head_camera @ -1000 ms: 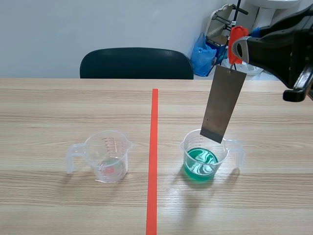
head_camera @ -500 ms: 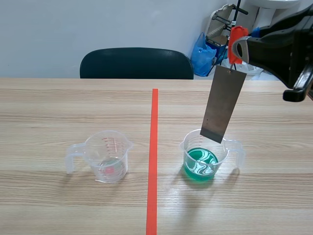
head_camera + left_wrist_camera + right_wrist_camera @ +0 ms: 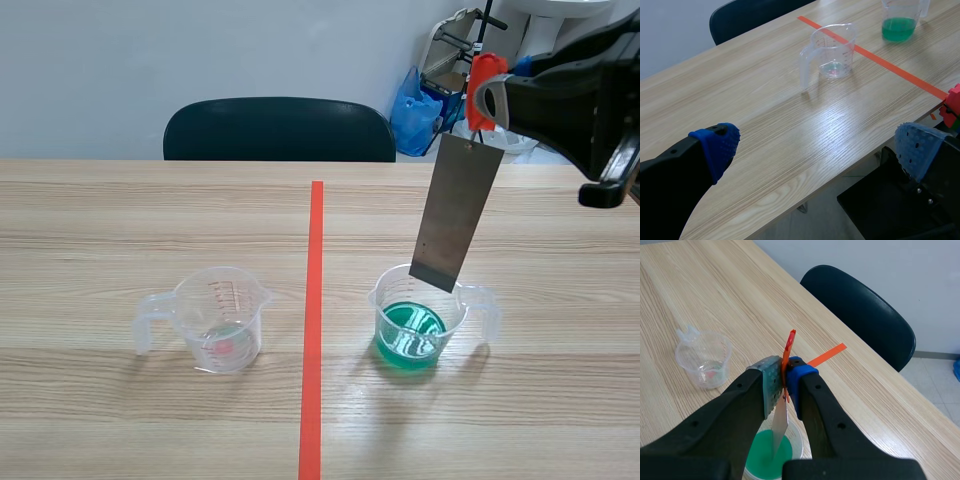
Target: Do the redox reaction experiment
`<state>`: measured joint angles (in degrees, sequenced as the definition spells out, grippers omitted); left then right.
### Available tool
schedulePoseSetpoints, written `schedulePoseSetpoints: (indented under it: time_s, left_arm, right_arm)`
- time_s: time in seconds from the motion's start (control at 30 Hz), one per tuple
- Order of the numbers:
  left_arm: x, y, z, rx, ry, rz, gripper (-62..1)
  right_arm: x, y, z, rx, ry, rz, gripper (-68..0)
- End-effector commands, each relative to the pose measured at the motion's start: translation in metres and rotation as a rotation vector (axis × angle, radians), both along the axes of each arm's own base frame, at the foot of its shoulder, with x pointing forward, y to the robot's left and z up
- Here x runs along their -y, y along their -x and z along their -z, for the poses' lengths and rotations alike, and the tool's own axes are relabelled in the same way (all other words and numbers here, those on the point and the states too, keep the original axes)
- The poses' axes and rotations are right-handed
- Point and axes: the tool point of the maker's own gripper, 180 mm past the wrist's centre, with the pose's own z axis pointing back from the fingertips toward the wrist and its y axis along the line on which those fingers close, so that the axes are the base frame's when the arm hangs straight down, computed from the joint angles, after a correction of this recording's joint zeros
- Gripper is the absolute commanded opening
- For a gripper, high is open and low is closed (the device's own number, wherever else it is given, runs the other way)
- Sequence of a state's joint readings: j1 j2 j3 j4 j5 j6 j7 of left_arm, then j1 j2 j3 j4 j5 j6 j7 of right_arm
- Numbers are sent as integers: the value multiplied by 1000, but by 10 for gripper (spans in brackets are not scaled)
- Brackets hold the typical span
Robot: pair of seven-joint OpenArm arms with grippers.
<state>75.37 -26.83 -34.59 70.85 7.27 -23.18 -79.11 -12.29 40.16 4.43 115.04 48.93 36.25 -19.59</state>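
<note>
Nothing is seen to have moved since the earlier frames; only the green surface has calmed. The right gripper (image 3: 482,100) is clamped on an orange-red clip (image 3: 484,70), from which a grey rectangular metal plate (image 3: 457,213) hangs with its long axis near upright. The clear plastic cup of green liquid (image 3: 412,328) stands on the wooden counter (image 3: 120,220) at 6 o'clock from that gripper, with the plate's lower edge at its rim. A straight descent is judged to be needed. The left gripper (image 3: 818,147) is held wide, well apart from both.

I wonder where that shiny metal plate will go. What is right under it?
A clear cup holding green liquid sits under the metal plate, which hangs from a red clip in the right gripper. The plate hides part of the cup's far rim.
</note>
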Motion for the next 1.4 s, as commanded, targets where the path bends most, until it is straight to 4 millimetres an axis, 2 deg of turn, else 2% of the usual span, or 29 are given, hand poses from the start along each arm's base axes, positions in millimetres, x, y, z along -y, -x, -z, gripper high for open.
schedulePoseSetpoints:
  time_s: [0.0,1.37]
  left_arm:
    - [0,-2,-5,23,11,-8,14]
    - [-1,-2,-6,29,13,-13,14]
  right_arm:
    - [-2,0,-12,35,-15,-11,-669]
    - [-4,0,-9,37,-14,-12,-669]
